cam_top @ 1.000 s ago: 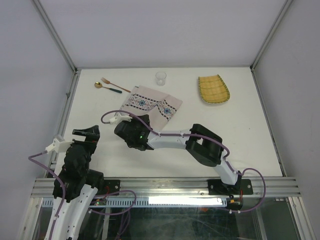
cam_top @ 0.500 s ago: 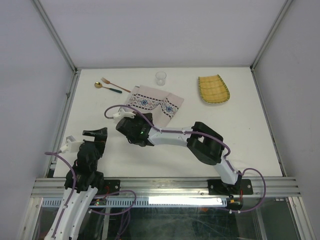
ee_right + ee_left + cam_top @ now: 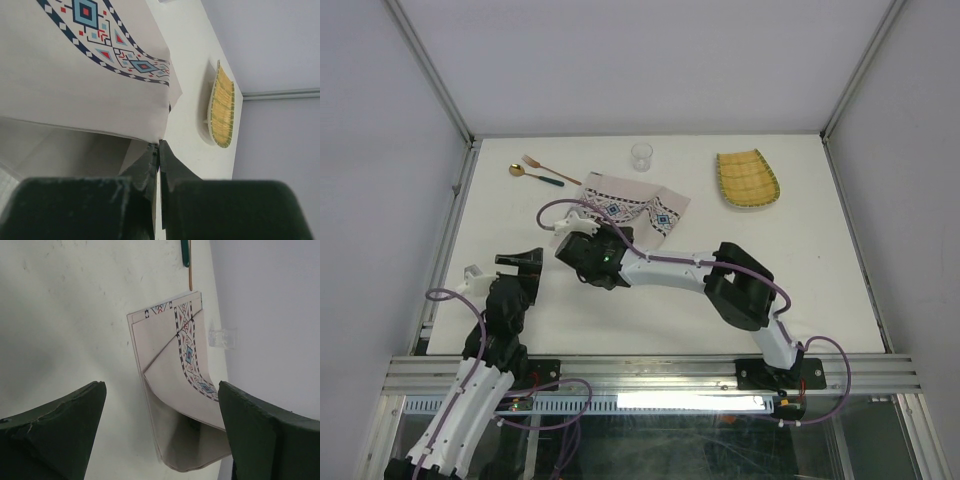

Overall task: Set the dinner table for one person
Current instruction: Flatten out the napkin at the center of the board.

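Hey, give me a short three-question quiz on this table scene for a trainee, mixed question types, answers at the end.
1. Which arm's fingers pinch the edge of the placemat?
2. True or false: the left fingers stand open, holding nothing.
3. What lies near the far left corner of the dinner table? A. glass B. fork and spoon C. yellow woven dish
Key: 1. The right fingers. 2. True. 3. B.

Pale grey walls (image 3: 640, 60) w/ metal corner posts (image 3: 428, 68).
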Action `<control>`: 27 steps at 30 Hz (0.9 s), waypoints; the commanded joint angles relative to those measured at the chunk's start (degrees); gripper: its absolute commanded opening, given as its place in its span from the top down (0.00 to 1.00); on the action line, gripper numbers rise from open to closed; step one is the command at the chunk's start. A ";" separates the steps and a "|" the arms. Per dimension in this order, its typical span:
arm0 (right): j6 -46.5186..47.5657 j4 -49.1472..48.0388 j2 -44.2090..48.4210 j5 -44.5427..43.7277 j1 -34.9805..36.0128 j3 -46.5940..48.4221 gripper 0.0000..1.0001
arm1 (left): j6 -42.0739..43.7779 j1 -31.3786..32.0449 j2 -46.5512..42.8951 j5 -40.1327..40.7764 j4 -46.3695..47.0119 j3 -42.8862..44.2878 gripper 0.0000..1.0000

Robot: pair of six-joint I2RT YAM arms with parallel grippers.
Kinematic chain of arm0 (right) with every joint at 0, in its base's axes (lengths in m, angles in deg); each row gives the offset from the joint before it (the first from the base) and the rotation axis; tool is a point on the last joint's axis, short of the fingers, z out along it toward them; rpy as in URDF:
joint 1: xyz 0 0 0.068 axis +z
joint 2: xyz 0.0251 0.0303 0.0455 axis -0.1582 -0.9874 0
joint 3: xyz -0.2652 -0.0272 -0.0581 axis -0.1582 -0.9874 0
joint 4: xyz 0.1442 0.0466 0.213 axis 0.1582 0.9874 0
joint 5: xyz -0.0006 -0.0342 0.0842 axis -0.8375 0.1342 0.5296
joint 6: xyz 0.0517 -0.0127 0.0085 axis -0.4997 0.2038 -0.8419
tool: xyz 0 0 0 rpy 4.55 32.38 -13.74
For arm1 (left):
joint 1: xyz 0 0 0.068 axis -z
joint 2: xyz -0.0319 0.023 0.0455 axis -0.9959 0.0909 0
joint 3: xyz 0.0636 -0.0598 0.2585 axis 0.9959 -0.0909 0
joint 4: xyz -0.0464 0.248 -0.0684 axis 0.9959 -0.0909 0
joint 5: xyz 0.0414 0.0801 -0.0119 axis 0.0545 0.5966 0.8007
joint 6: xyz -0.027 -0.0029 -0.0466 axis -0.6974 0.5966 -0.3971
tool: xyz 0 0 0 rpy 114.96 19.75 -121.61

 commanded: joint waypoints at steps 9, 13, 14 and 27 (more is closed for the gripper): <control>-11.19 11.03 5.72 -1.67 -0.22 3.97 1.00 | 2.74 -0.57 11.80 -3.97 33.54 -6.56 0.01; -13.75 13.57 5.88 -1.23 -0.14 4.99 1.00 | 4.34 -0.57 15.35 -4.36 42.10 -7.77 0.01; -14.30 14.17 5.81 -1.25 -0.06 5.12 1.00 | 4.68 -0.57 16.34 -4.61 44.56 -8.38 0.01; -28.39 28.78 6.78 -1.29 1.42 6.92 1.00 | 8.71 -0.56 37.34 -8.21 74.31 -9.57 0.01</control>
